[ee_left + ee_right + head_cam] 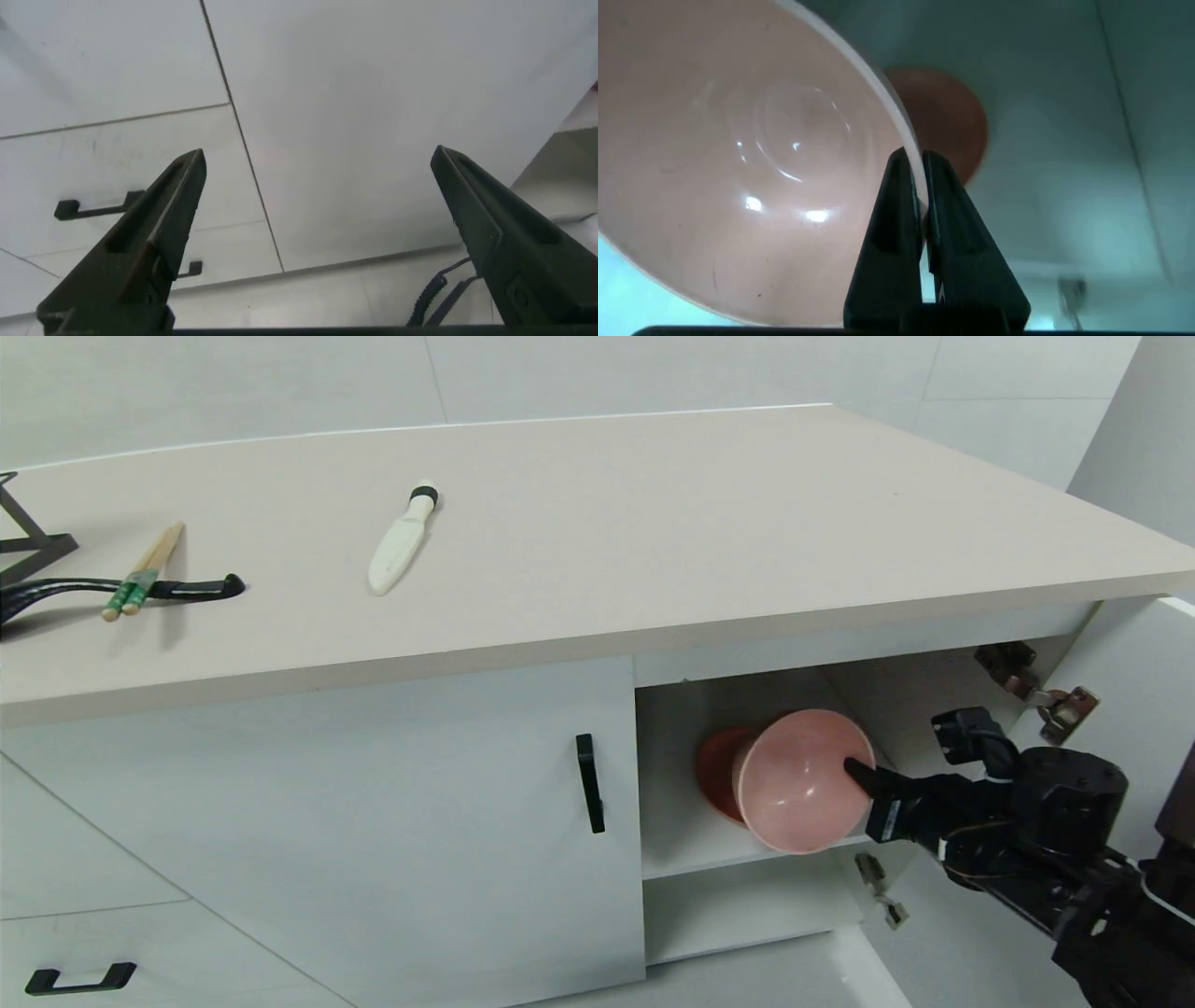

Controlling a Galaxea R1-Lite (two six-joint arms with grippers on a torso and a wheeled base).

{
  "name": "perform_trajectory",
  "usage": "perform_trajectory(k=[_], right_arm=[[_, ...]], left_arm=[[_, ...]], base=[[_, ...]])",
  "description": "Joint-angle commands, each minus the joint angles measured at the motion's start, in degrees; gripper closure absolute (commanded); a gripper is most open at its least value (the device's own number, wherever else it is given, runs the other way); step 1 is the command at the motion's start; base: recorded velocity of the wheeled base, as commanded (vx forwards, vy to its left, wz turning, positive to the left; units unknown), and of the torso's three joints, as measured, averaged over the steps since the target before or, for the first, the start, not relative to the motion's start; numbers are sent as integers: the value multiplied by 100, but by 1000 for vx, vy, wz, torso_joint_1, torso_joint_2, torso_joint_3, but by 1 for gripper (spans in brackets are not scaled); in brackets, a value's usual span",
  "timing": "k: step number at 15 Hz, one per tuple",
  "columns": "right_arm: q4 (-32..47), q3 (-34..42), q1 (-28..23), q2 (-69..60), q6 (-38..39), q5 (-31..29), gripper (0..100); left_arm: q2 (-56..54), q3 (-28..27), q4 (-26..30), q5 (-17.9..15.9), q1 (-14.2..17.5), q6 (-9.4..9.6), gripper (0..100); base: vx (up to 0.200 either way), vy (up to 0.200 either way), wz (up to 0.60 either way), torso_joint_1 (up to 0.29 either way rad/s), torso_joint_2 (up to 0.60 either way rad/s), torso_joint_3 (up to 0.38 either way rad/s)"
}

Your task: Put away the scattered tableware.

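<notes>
Open cabinet shelf (691,863) at 4 o'clock: pink bowl (803,784) tilted, rim pinched by right gripper (864,775).
Likely light, stiff, glossy plastic, slip-prone; the rim is the place to grip. Left gripper (318,187) fingers spread, empty.

Bowl (808,782) is held in the air at the front of the cabinet shelf (686,861), clamped at its rim by the right gripper (854,767). Plate (717,786) is placed behind it. On the counter (672,523), chopsticks (142,574) are laid near the left edge, knife (403,539) to their right.
</notes>
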Motion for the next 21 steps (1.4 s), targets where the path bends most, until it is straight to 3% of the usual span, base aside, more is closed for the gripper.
perform_trajectory(k=[1,3,6,21], right_arm=[[-8,-654,-51,808,-1,8,100],[150,-979,-156,966,-10,8,100],[440,-1199,-279,922,-27,8,100],[405,-1199,-279,1054,-19,-158,100]], left_arm=[[10,2,-71,-346,2,232,0],[10,2,-36,-434,2,232,0],[10,2,-10,-372,2,12,0],[10,2,-10,-363,2,-58,0]], base=[[0,0,0,0,0,0],[0,0,0,0,0,0],[0,0,0,0,0,0],[0,0,0,0,0,0]])
